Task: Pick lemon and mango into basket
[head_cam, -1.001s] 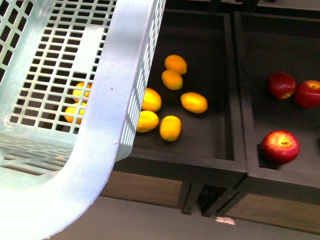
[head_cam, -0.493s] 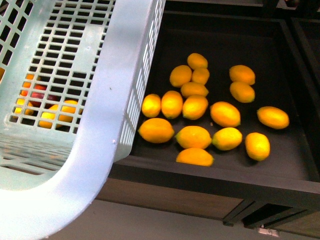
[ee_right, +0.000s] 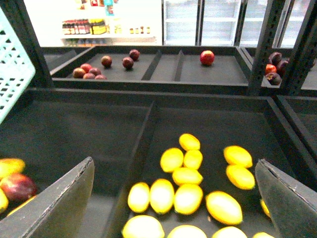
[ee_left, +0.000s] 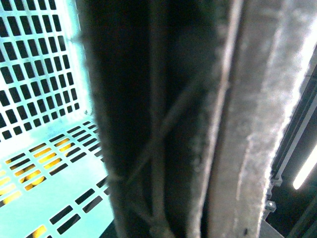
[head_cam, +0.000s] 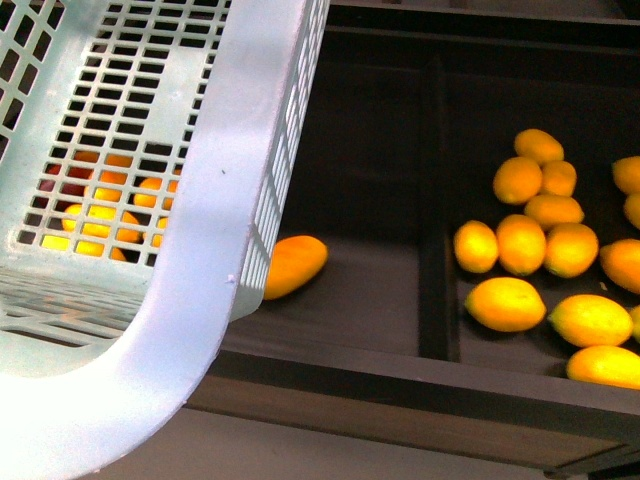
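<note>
The light blue-green basket (head_cam: 150, 130) hangs close in front of me and fills the left of the front view; my left gripper (ee_left: 208, 163) is shut on the basket, its pads pressed against its wall in the left wrist view. A yellow-orange mango (head_cam: 293, 265) lies in the dark left bin, half hidden behind the basket wall. Several lemons (head_cam: 522, 245) lie bunched in the bin to its right. My right gripper (ee_right: 173, 198) hovers open above the lemons (ee_right: 187, 176), its fingers (ee_right: 59, 203) wide apart with nothing between them.
A raised divider (head_cam: 435, 200) separates the two bins. More yellow-orange fruit (head_cam: 100, 215) shows through the basket lattice. A dark red mango (ee_right: 17, 186) lies in the left bin. The back shelf holds dark red fruit (ee_right: 106, 62) and a red apple (ee_right: 207, 57).
The front view has swung left along the shelf: the apples are gone, the lemon bin slid to the right, and the mango bin came in. The basket kept its place in view.
</note>
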Controlling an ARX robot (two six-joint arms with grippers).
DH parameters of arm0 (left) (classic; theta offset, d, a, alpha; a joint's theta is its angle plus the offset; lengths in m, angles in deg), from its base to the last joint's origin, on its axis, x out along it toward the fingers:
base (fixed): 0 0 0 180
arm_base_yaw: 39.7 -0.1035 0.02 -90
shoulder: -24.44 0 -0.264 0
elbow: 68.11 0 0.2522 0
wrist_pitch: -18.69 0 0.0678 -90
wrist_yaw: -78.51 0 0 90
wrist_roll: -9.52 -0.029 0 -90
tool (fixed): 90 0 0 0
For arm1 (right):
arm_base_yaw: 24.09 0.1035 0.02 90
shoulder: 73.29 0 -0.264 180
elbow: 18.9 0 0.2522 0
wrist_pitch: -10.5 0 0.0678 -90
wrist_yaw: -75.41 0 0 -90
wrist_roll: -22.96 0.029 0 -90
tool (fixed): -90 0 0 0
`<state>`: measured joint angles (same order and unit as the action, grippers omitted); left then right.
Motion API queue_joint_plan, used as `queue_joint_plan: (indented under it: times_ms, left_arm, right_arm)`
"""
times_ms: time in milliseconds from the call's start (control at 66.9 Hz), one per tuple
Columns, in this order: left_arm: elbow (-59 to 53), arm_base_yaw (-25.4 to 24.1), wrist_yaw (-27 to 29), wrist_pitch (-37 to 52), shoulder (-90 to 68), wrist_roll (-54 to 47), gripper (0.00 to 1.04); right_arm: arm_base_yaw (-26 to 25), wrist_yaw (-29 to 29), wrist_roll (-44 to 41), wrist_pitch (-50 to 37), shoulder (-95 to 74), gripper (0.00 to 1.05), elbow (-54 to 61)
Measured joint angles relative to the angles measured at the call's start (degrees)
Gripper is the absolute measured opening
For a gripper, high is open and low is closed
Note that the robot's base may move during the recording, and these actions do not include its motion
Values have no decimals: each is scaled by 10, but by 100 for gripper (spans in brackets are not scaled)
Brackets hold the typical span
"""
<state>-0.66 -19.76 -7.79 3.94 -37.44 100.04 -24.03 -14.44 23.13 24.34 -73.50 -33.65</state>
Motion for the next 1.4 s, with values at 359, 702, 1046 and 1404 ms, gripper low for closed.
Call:
queue_joint_plan:
  times_ms: [359, 702, 1046, 1404]
  left_arm:
    - [0, -6, 18, 0, 2, -14, 16]
    - [234, 17, -13, -395, -167, -468, 16]
    - [367, 95, -171, -333, -343, -507, 15]
    - [385, 155, -191, -249, -388, -417, 15]
  right_arm:
    - [0, -4, 0, 0, 0, 96, 0]
    - [0, 0, 0, 0, 0, 96, 0]
    - [0, -1, 0, 0, 0, 96, 0]
    - [0, -1, 0, 0, 0, 96, 0]
